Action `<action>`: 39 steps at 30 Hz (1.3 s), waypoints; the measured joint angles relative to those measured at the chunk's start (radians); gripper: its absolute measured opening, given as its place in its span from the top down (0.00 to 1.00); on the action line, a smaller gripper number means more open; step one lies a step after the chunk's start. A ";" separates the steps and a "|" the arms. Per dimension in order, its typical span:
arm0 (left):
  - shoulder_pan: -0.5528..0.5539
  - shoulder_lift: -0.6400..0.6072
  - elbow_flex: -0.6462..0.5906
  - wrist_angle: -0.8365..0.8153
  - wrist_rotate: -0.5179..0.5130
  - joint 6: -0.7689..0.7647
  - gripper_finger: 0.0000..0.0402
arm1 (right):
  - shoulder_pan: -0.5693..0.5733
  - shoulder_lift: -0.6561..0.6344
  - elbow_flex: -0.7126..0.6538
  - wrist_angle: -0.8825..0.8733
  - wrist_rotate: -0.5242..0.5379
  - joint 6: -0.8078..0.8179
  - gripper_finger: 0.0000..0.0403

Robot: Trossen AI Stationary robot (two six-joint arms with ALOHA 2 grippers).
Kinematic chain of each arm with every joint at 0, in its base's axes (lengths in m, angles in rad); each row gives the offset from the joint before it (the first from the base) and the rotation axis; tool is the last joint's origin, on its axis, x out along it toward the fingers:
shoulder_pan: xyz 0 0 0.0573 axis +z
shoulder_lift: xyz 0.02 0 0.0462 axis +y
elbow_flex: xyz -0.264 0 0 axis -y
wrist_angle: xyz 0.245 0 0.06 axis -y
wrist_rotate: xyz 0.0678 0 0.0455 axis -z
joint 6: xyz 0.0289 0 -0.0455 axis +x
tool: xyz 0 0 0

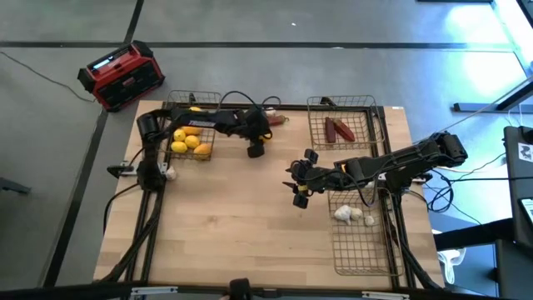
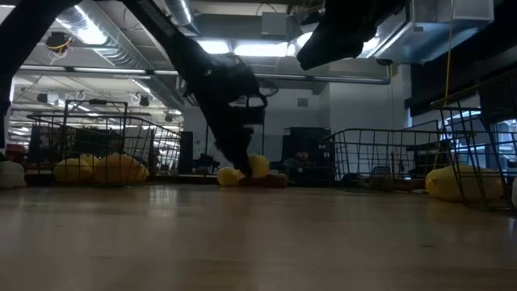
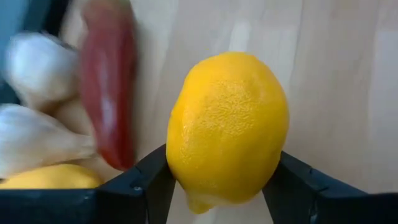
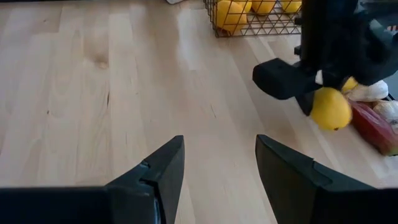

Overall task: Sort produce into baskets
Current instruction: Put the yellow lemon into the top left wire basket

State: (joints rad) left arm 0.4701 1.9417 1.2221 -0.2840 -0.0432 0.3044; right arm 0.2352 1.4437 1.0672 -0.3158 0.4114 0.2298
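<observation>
My left gripper (image 1: 256, 150) is shut on a yellow lemon (image 3: 227, 124) near the table's far middle, beside a loose heap of produce: a dark red piece (image 3: 109, 87), white garlic bulbs (image 3: 34, 68) and another lemon (image 3: 50, 177). The left basket (image 1: 187, 125) holds several lemons. The far right basket (image 1: 341, 112) holds red pieces (image 1: 337, 129). The near right basket (image 1: 362, 242) holds garlic (image 1: 348, 215). My right gripper (image 4: 217, 168) hangs open over bare table at the middle right, with nothing between its fingers. My left gripper pinches the lemon's two opposite sides (image 3: 177, 155) between its two fingers. The lemon's long axis runs along the fingers, its pointed end toward the gripper's base. The fingers slant downward from the table's left. The lemon (image 4: 329, 109) sits just above the table, next to the heap.
A red-and-black box (image 1: 121, 75) stands on the floor beyond the table's far left corner. Cables run along the table's left and right edges. The table's middle and near left (image 1: 233, 233) are bare wood.
</observation>
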 joint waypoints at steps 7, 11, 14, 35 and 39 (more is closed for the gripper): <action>-0.013 -0.145 0.000 -0.045 -0.046 -0.029 0.50 | 0.000 0.000 0.000 0.000 0.000 0.000 0.52; -0.013 -0.248 0.000 -0.106 -0.077 -0.048 0.50 | 0.000 0.000 0.000 0.000 0.000 0.006 0.52; -0.012 -0.323 0.000 -0.160 -0.112 -0.046 0.50 | 0.000 0.000 0.000 0.000 0.000 0.011 0.52; 0.198 -0.760 -0.187 -0.339 -0.259 -0.202 0.49 | 0.000 0.000 0.000 0.000 0.000 0.031 0.52; 0.253 -0.779 -0.229 -0.334 -0.270 -0.268 0.49 | 0.000 0.000 0.000 0.002 0.000 0.031 0.52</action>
State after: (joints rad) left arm 0.7232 1.1632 0.9934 -0.6181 -0.3132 0.0361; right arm 0.2352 1.4437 1.0672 -0.3136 0.4110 0.2607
